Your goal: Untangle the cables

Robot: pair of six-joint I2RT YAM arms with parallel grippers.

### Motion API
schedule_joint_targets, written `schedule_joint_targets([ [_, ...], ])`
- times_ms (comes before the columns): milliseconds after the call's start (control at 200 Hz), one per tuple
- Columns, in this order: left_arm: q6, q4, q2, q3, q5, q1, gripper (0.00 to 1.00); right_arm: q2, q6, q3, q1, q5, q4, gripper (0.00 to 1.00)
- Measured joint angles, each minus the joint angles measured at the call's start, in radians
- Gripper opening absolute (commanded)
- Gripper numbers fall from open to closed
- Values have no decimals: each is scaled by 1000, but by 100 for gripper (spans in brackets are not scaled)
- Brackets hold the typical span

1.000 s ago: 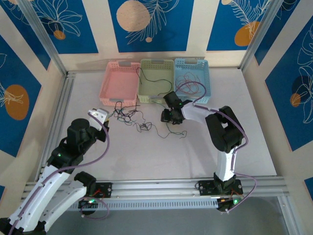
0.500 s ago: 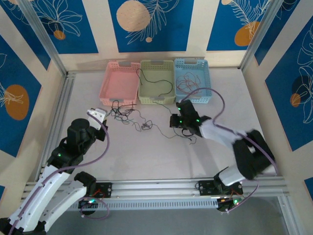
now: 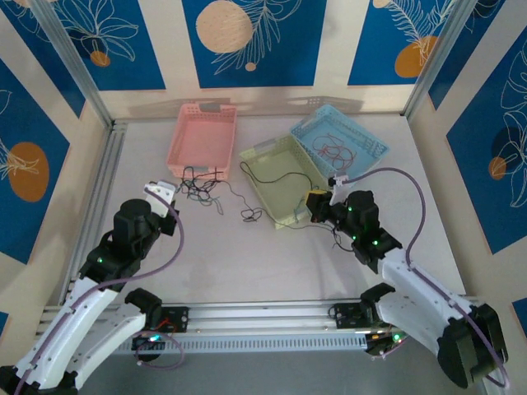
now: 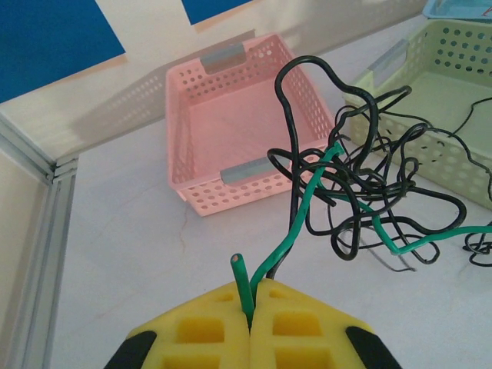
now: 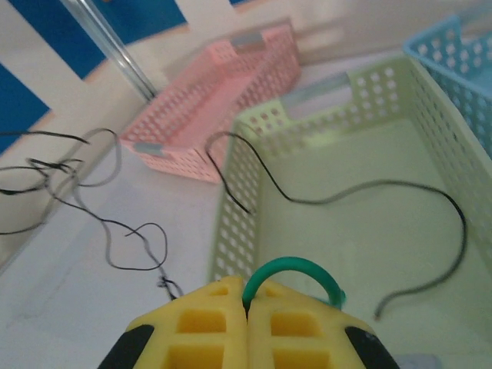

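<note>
Left gripper (image 4: 250,296) was pinched shut on a thin green wire (image 4: 241,280). The knotted clump of black and green curly wires (image 4: 361,192) sat just beyond its tips, near the pink perforated plastic basket (image 4: 231,196). Right gripper (image 5: 246,300) was clamped on a green wire loop (image 5: 292,267) at the pale green perforated plastic basket's (image 5: 238,200) near wall. One black wire (image 5: 377,183) lay inside.

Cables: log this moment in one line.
left jaws shut on green cable | right jaws shut on green loop | clump beside pink basket
</note>
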Motion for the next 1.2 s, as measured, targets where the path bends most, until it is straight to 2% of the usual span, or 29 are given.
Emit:
schedule_joint_targets([
  [185,0,0,5,0,7,0,0,163,44,7,1,-42,21,0],
  [325,0,0,10,0,10,0,0,309,74,83,23,-43,14,0],
  [630,0,0,17,0,18,0,0,507,150,149,92,-34,105,0],
  [790,0,0,17,0,18,0,0,583,205,177,144,18,197,0],
  [960,0,0,17,0,18,0,0,684,212,233,193,72,286,0],
  [1200,0,0,17,0,18,0,0,851,142,388,184,93,352,0],
])
